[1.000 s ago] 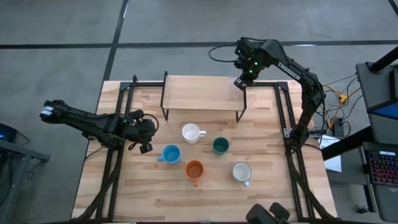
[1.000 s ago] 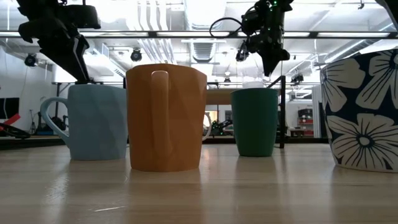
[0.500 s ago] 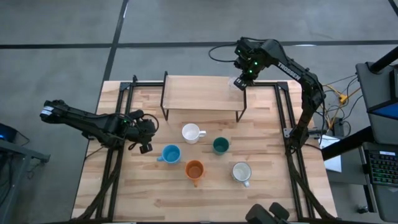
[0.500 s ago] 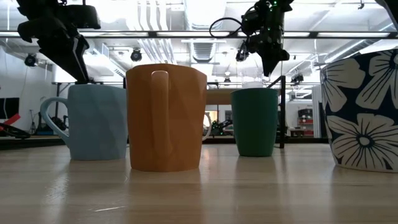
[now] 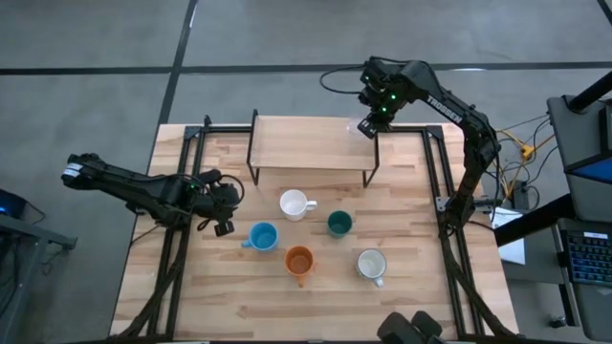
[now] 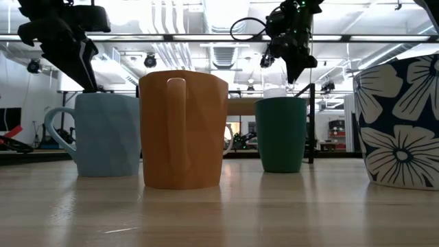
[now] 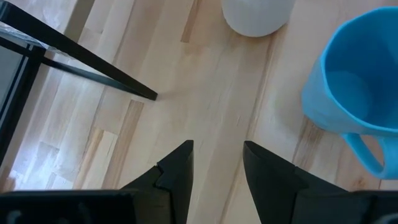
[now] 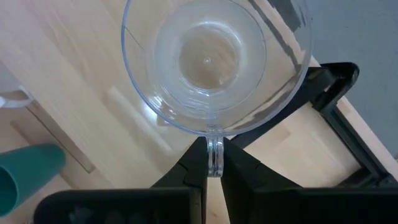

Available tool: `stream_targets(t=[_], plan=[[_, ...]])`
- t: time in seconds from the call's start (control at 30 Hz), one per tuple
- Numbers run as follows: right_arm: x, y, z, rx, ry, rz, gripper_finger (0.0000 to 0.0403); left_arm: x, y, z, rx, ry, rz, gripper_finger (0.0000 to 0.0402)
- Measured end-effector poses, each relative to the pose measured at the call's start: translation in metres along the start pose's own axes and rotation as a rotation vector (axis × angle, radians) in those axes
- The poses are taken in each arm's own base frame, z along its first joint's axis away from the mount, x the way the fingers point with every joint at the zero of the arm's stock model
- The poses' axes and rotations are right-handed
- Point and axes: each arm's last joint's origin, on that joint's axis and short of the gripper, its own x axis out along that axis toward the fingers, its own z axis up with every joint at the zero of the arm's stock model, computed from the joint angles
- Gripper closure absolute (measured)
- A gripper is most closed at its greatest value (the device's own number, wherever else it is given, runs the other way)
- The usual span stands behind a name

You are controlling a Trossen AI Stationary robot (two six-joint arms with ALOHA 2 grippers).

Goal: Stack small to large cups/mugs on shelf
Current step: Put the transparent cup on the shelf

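Observation:
A tiny clear glass (image 8: 208, 62) is at the far right corner of the light-wood shelf (image 5: 311, 143), with my right gripper (image 8: 214, 165) shut on it. On the table in front of the shelf stand a white mug (image 5: 295, 204), a light blue mug (image 5: 262, 236), an orange mug (image 5: 299, 260), a dark teal cup (image 5: 338, 224) and a flower-patterned mug (image 5: 371, 265), each on its base. My left gripper (image 7: 217, 162) hovers open above bare wood, left of the light blue mug (image 7: 354, 106). My right gripper pinches the glass's small handle (image 8: 214, 149) between its two fingers. The fingers come from above, pointing steeply down. The glass is upright, mouth up, over the shelf's corner; whether its base stands on the board, I cannot tell.
The shelf's black legs (image 5: 371, 172) and the table's black frame rails (image 5: 186, 162) stand near both arms. Bare wood shows along the shelf's top to the left of the glass and at the table's near edge.

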Motion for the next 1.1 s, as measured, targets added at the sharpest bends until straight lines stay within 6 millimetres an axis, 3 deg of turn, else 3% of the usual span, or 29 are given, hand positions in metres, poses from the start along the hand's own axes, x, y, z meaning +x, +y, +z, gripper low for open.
stream_targets(t=[1.1], plan=[[0.0002,-0.0001,0.0011,0.015,-0.010,0.000,0.0380,0.0000,-0.0001,0.0000,0.000,0.002,-0.004,0.0276]])
